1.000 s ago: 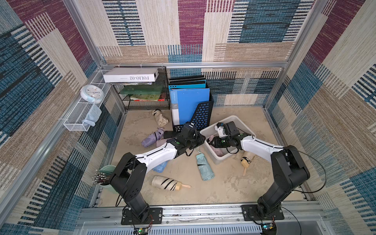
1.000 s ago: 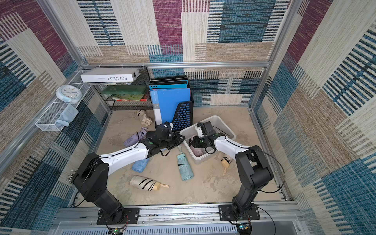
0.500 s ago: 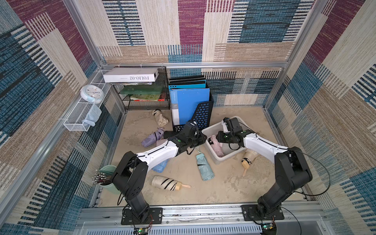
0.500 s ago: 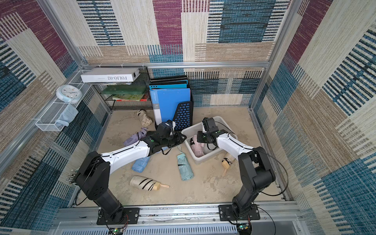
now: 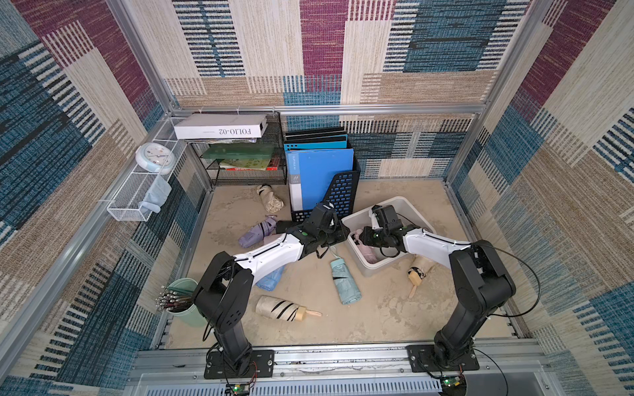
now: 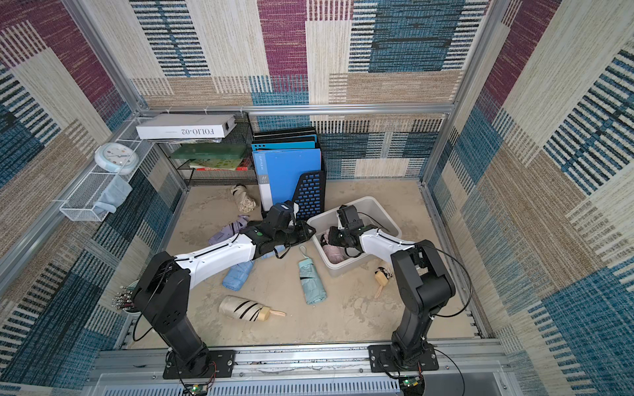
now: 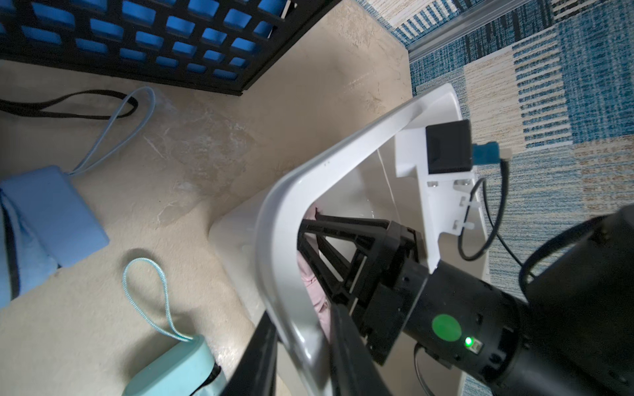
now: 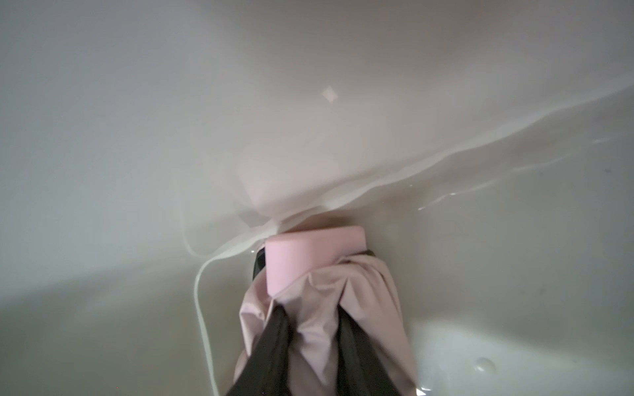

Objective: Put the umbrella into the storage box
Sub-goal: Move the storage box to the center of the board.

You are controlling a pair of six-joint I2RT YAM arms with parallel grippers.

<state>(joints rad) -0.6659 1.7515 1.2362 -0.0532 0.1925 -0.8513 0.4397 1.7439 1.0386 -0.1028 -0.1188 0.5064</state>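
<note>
Our left hand (image 7: 302, 356) pinches the storage box (image 7: 343, 147) rim. Our right hand (image 8: 310, 319) grips the pink umbrella (image 8: 308, 253) inside it. We should probably release gently and lift clear of the fabric.

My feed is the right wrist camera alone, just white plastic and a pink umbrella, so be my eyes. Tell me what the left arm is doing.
Observer: The left fingers straddle the rim of the box, one outside the wall and one inside, clamped on it.
Operator: Say where the pink umbrella sits in the box.
Observer: In both top views the pink umbrella lies inside, along that same wall.
Operator: List what lies outside next to the box.
Observer: Two umbrellas flank it on the floor: a mint umbrella on the left fingers' side, and a beige umbrella with a wooden handle on the opposite side.
</note>
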